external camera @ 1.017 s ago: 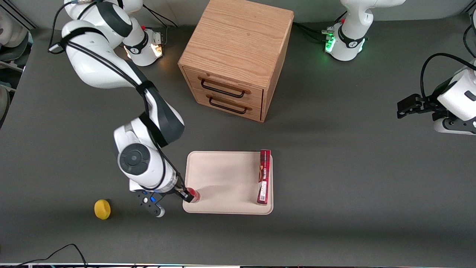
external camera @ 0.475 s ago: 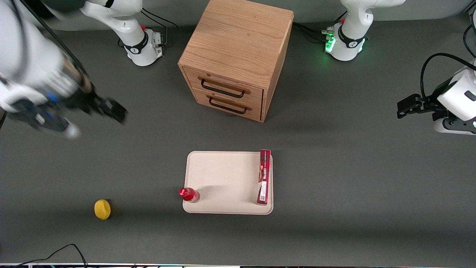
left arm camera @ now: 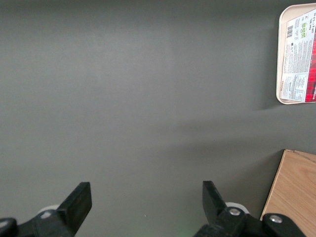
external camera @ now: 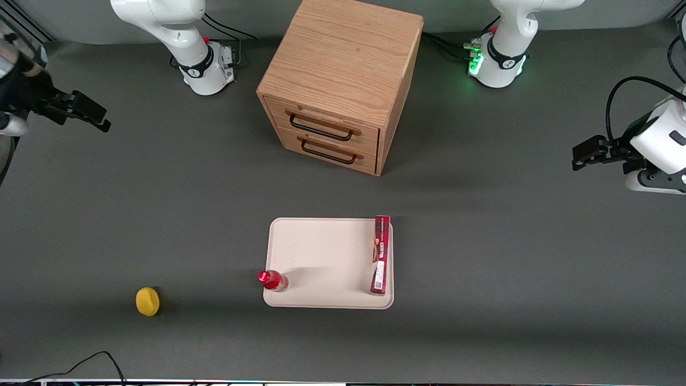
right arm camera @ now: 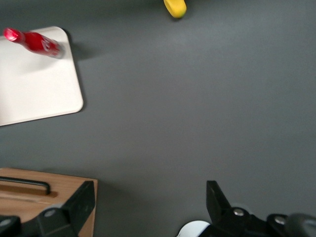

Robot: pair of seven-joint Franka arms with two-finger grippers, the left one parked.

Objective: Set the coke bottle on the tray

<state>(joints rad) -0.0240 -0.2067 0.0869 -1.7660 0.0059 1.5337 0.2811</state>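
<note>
The small red coke bottle (external camera: 273,280) stands upright on the cream tray (external camera: 321,257), at its corner nearest the front camera and toward the working arm's end. It also shows in the right wrist view (right arm camera: 33,42), on the tray's (right arm camera: 34,89) corner. My right gripper (external camera: 86,113) is open and empty, raised far from the tray at the working arm's end of the table, farther from the front camera than the bottle. In the right wrist view the gripper (right arm camera: 148,202) has its fingers spread wide over bare table.
A long red box (external camera: 380,254) lies on the tray's edge toward the parked arm. A wooden two-drawer cabinet (external camera: 337,80) stands farther from the camera than the tray. A yellow lemon-like object (external camera: 147,301) lies on the table toward the working arm's end.
My gripper let go of the bottle on the tray, rose and swung away fast toward the working arm's end of the table. The bottle stays upright where it was left.
</note>
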